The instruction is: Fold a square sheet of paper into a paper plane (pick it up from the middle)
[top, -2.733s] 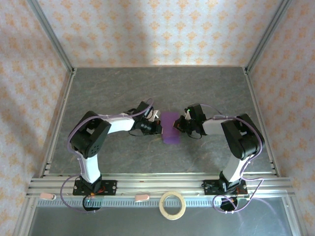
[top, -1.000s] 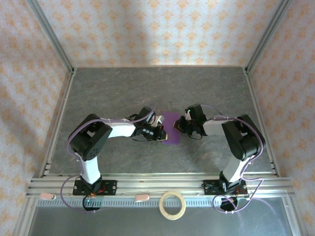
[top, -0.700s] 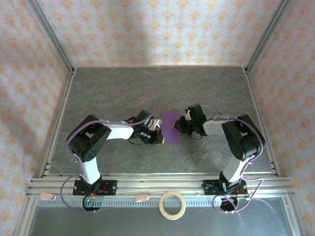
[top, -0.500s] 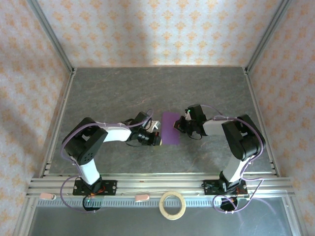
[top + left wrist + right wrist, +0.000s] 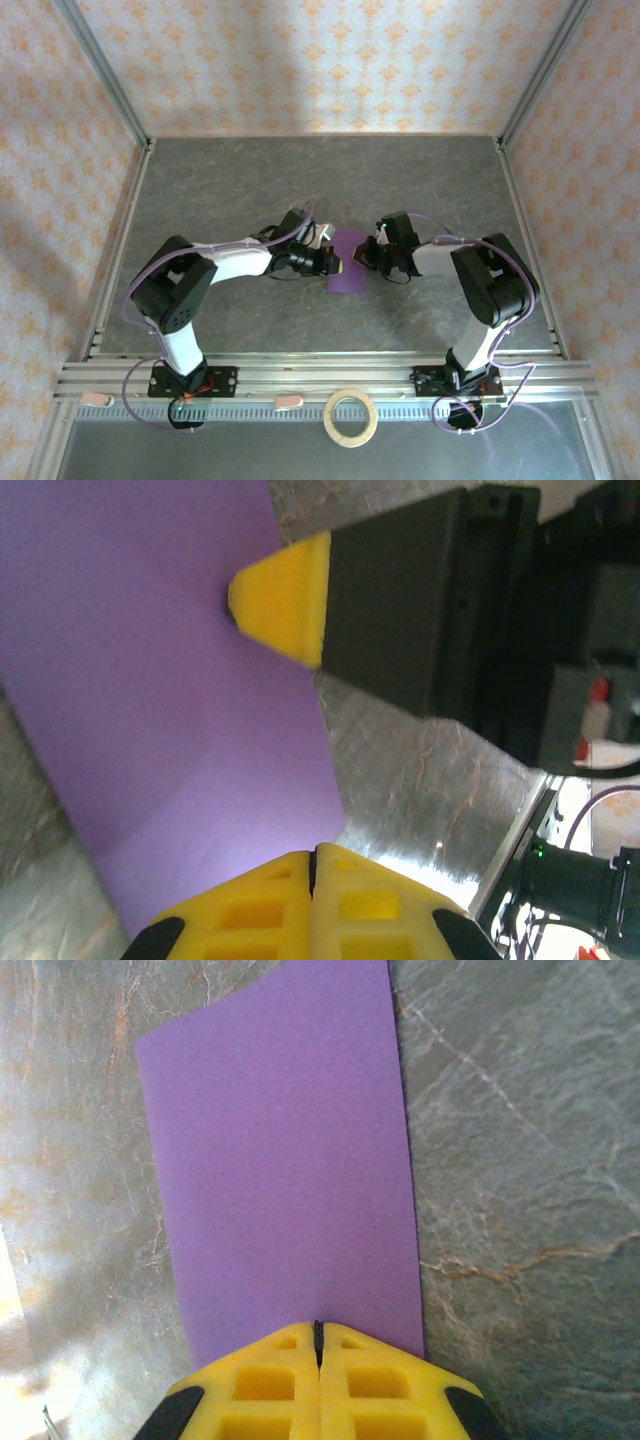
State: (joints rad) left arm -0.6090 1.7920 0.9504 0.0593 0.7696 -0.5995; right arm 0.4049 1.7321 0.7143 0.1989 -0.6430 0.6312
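The purple sheet of paper (image 5: 348, 262) lies flat on the grey table as a rectangle, longer than wide, with no dart shape to it. My left gripper (image 5: 334, 262) is shut, its yellow tips (image 5: 312, 855) hovering over the paper's (image 5: 150, 680) left edge. My right gripper (image 5: 366, 252) is shut too, and it presses its tips (image 5: 320, 1328) down on the paper's (image 5: 285, 1160) right edge. In the left wrist view the right gripper's yellow fingertip (image 5: 283, 598) touches the sheet from the far side. Neither gripper holds the paper between its jaws.
A tan tape ring (image 5: 351, 417) lies on the near rail between the arm bases. Aluminium frame rails (image 5: 120, 260) and patterned walls bound the grey table (image 5: 320, 180) on three sides.
The left gripper drew back to the left off the paper's near corner, then came back to its left edge, farther up. The right arm has held still on the paper.
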